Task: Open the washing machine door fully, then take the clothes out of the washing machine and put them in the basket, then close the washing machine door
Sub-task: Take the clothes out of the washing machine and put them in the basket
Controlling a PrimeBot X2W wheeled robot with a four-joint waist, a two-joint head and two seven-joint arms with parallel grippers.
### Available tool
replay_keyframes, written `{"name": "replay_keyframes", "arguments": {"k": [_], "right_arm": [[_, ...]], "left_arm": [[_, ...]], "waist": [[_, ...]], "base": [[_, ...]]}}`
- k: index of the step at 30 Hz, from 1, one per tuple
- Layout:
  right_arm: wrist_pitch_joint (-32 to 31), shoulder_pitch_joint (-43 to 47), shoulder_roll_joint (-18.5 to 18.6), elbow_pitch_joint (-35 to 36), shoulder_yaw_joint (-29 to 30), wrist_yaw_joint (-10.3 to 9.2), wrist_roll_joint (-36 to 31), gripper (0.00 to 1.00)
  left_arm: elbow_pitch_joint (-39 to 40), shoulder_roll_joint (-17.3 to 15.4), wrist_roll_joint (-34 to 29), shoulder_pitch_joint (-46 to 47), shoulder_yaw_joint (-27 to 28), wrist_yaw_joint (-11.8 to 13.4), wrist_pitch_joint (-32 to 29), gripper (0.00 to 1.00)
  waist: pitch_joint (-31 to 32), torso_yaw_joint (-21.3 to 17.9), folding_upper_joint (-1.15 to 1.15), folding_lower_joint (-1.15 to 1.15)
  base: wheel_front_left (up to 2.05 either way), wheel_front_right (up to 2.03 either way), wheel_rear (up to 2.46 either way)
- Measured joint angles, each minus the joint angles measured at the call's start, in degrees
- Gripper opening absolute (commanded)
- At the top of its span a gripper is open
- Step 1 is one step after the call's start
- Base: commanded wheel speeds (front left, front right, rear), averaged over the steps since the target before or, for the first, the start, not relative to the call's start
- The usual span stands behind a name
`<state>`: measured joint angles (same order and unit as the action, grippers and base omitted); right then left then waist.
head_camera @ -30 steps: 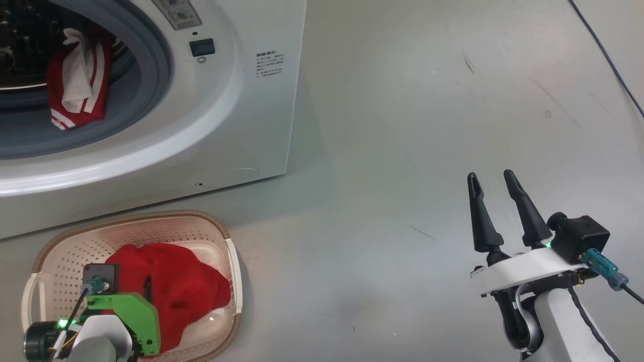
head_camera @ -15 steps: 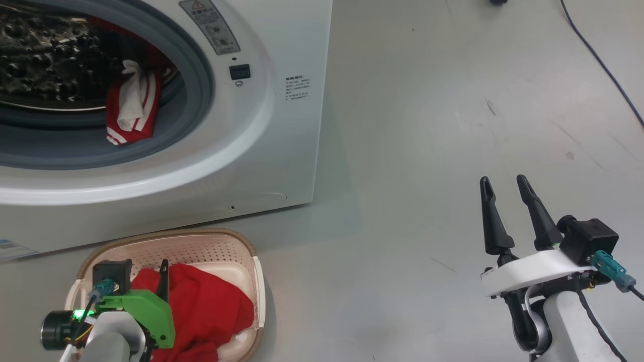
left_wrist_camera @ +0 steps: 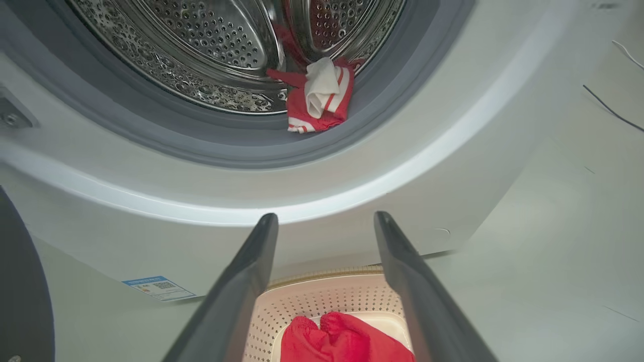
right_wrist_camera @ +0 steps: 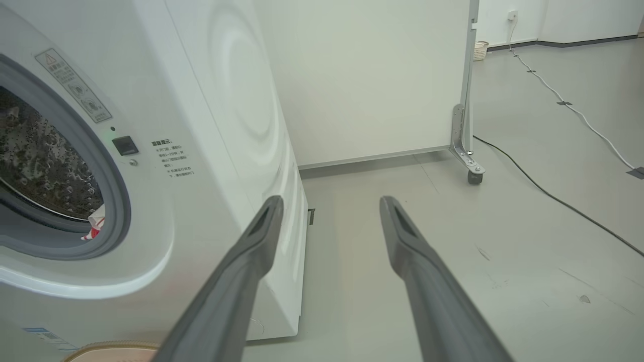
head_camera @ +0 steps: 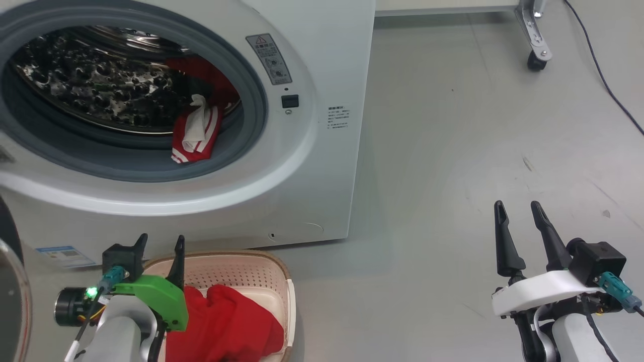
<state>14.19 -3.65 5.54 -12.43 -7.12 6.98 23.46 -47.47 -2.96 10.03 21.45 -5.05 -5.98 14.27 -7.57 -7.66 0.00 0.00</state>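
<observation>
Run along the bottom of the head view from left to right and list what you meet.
washing machine door at the edge → left pincer, open → red clothes lying in the basket → floor → right pincer, open

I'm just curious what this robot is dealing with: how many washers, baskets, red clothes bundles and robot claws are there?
Washing machine: 1
Basket: 1
Red clothes bundles: 2, drum bundle, basket bundle
Grippers: 2, left gripper, right gripper
Total: 6
</observation>
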Motion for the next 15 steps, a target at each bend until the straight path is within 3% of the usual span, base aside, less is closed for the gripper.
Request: {"name": "replay_keyframes", "arguments": {"k": [15], "right_arm": [[0.0,2.6,-0.1,0.7,0.2,0.0,0.0,1.0]], "left_arm": [[12.3,0.3,2.7,-5.1,2.5,-0.2,0.0,1.0]], "waist": [[5.0,3.3,0.0,0.0]], "base": [[0.0,0.0,0.0]]}}
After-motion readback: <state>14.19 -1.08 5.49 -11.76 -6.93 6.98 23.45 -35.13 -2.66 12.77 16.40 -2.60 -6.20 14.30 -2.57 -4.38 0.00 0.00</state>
